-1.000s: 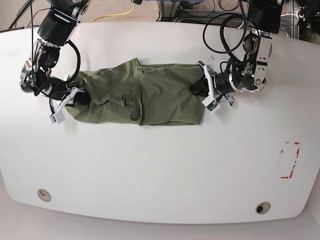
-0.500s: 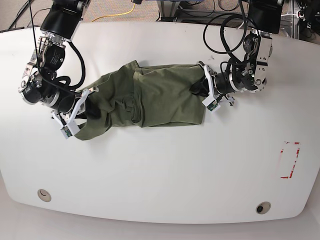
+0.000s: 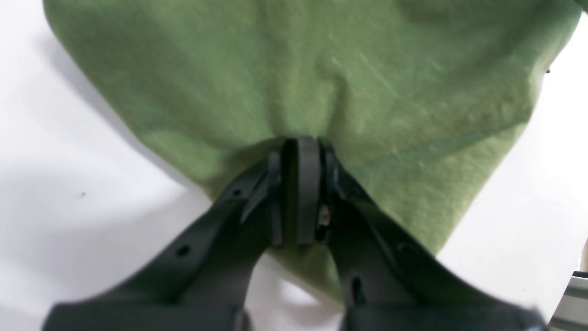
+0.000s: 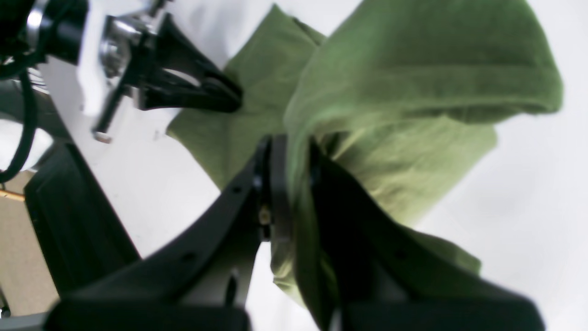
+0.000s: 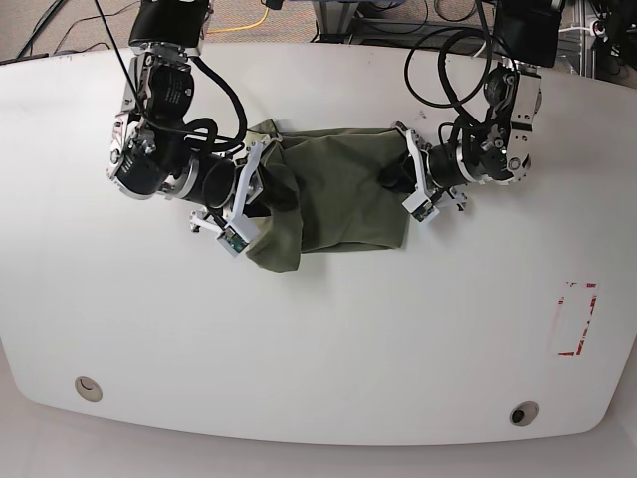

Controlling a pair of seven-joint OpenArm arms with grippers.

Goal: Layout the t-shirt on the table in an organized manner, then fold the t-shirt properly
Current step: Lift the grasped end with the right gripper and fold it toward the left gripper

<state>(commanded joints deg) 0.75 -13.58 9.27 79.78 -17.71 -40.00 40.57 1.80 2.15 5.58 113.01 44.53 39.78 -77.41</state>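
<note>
Both wrist views show each black gripper, left gripper [image 3: 301,151] and right gripper [image 4: 289,156], clamped on the olive-green cotton t-shirt [image 5: 338,194], which in the base view lies half-folded between them on the white table [image 5: 328,339], the fold seemingly unfinished.

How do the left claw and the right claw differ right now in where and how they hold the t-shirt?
The left claw grips the t-shirt at its edge, low against the table; the right claw sits over the shirt's middle. Cloth by the left claw is pinched into folds; cloth by the right claw is lifted and drapes over in a fold. Both are shut on the shirt.
</note>
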